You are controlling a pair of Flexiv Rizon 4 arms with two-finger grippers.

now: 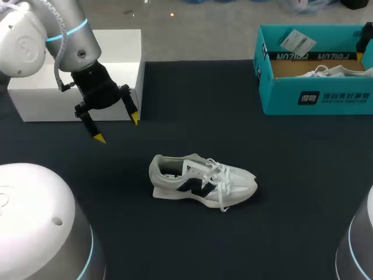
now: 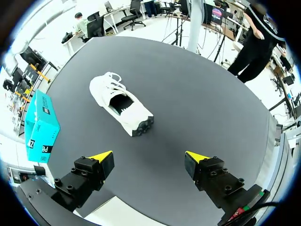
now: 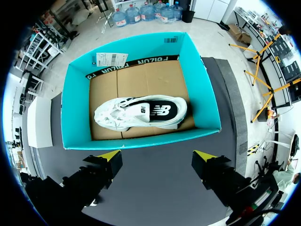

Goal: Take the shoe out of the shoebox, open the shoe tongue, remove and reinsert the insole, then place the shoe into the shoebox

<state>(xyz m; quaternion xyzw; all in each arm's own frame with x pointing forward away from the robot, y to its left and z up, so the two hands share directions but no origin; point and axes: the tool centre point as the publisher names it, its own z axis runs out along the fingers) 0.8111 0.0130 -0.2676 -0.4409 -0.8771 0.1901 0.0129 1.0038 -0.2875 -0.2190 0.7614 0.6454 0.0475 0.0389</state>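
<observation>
A white sneaker [image 1: 201, 182] with a dark side logo lies on its sole in the middle of the black table, toe to the right, laces loose. In the left wrist view the sneaker [image 2: 121, 106] sits ahead of my left gripper [image 2: 149, 157], heel nearest. My left gripper [image 1: 116, 128] hangs open and empty above the table, to the left of the shoe and further back. The teal shoebox [image 1: 315, 93] stands at the back right with a second white shoe [image 3: 141, 113] lying on its sole inside. My right gripper [image 3: 157, 157] hovers open above the shoebox [image 3: 75, 117].
A white box [image 1: 125, 52] rests at the back left, just behind my left gripper. A paper tag [image 3: 112, 59] hangs on the shoebox's far wall. My arms' round bases fill the near corners.
</observation>
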